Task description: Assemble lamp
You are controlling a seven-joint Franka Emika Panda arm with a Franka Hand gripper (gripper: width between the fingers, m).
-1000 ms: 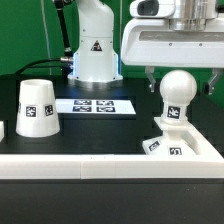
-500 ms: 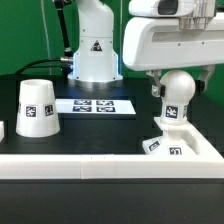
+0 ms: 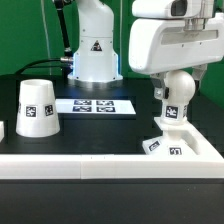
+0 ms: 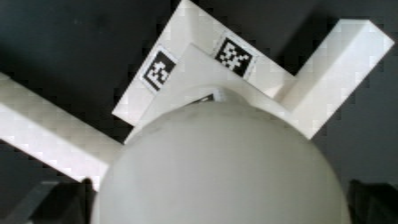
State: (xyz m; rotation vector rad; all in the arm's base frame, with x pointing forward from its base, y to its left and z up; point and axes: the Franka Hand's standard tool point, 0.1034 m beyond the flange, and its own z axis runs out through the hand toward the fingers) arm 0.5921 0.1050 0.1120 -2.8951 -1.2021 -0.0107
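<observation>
White bulb, apparently inside gripper

No legible words or numbers. Black-and-white square tags on shade, bulb, base, marker board. Triangle sign on robot pedestal behind marker board.

shade on table, exterior view's left | marker board behind shade, toward the right, apart | base at exterior view's right, near front rail | bulb upright on base
</observation>
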